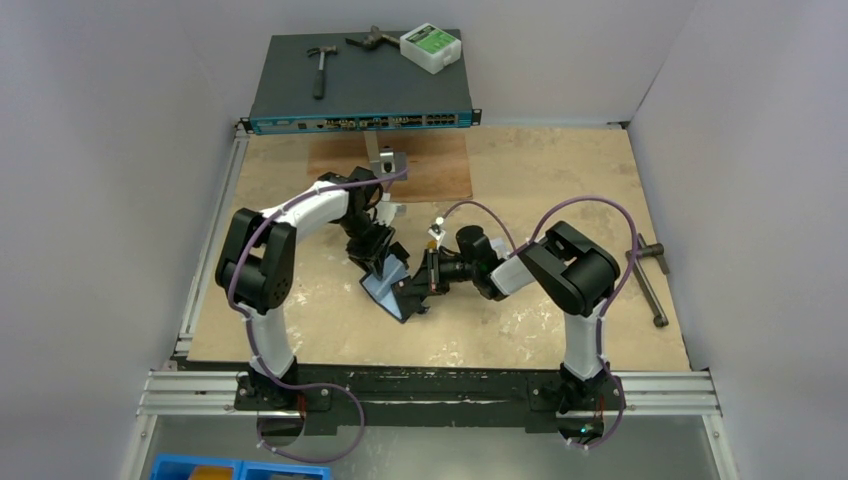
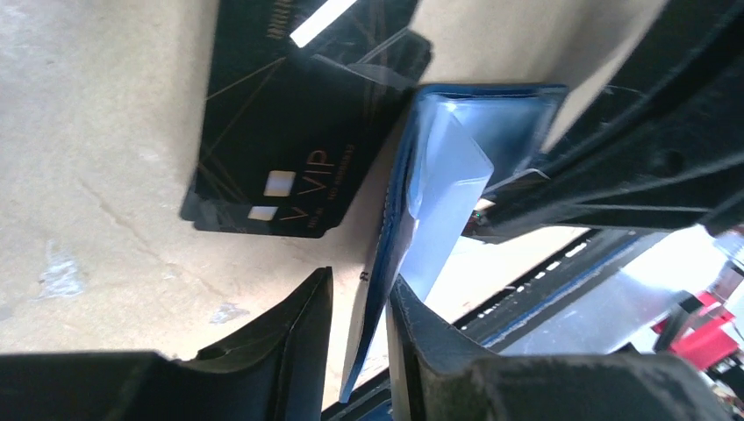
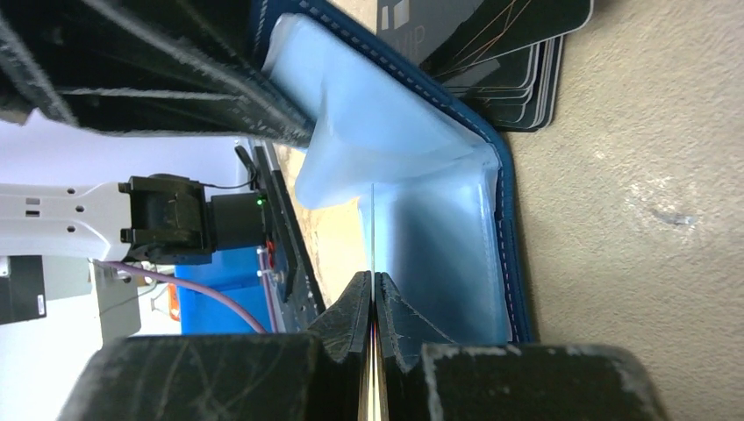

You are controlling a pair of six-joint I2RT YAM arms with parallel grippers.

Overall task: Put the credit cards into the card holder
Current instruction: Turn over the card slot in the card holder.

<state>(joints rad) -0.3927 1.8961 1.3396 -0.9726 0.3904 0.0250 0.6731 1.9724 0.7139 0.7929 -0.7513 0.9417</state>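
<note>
item 1: left claw (image 2: pixel 360 282). jaws closing on the edge of one cover of the dark navy-blue folding card holder (image 2: pixel 439 167), which has a pale blue lining. the card holder stands open ahead of this claw, and its clear pocket sleeve bows outward toward the right claw.

item 2: right claw (image 3: pixel 373 279). jaws together on a thin card (image 3: pixel 373 230) seen edge-on, colour hard to tell. the card's free end projects straight ahead of the fingertips into the open fold of the card holder, in front of the pale lining. whether it touches the lining is not clear.

item 3: stack of black rectangular plastic cards (image 2: pixel 279 132) with a gold line pattern, the top one lettered "vip". it lies flat on the tan desk (image 2: pixel 96 175), slightly fanned, just beside the cover between the jaws of the left claw and ahead of the right claw, past the holder's fold.
</note>
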